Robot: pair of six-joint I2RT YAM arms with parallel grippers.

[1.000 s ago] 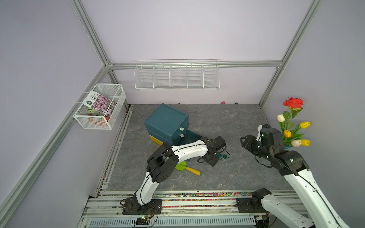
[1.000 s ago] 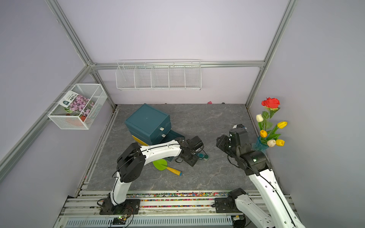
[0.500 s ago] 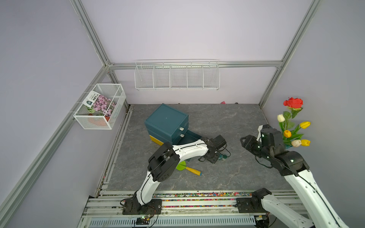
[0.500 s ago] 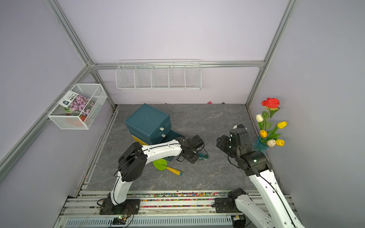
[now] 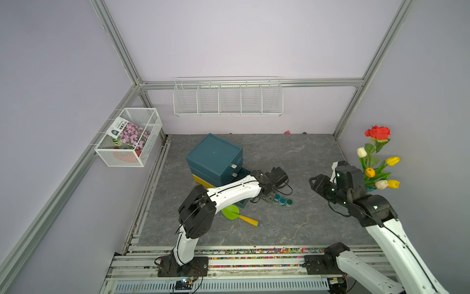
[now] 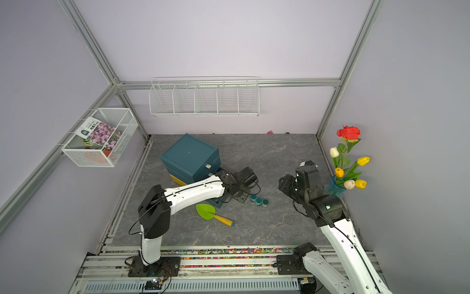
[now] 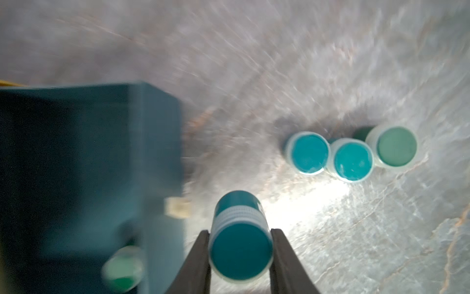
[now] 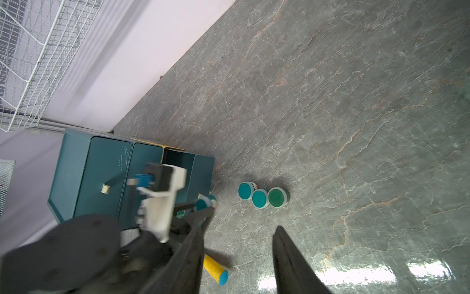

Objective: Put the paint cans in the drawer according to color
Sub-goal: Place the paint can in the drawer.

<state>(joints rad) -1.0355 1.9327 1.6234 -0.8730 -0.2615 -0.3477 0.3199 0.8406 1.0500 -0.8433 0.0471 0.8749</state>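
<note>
My left gripper [image 7: 240, 233] is shut on a teal paint can [image 7: 240, 252], held just off the stone floor beside the open bottom drawer [image 7: 76, 178] of the teal drawer unit [image 5: 215, 155]. A green-lidded can [image 7: 123, 269] lies blurred inside that drawer. Three more paint cans stand in a row on the floor: two teal [image 7: 309, 152] [image 7: 352, 157] and one greener [image 7: 395, 147]. In both top views they sit right of the left gripper [image 5: 282, 201] [image 6: 259, 201]. My right gripper [image 8: 241, 226] hangs open and empty, well right of the cans [image 5: 314, 182].
A green trowel [image 5: 230, 211] with a yellow handle lies in front of the drawer unit. A vase of flowers [image 5: 376, 163] stands at the right wall behind my right arm. Wire baskets [image 5: 227, 98] [image 5: 129, 137] hang on the back and left walls.
My left gripper has shut on the teal paint can next to the open drawer. The right arm has stayed where it was.
</note>
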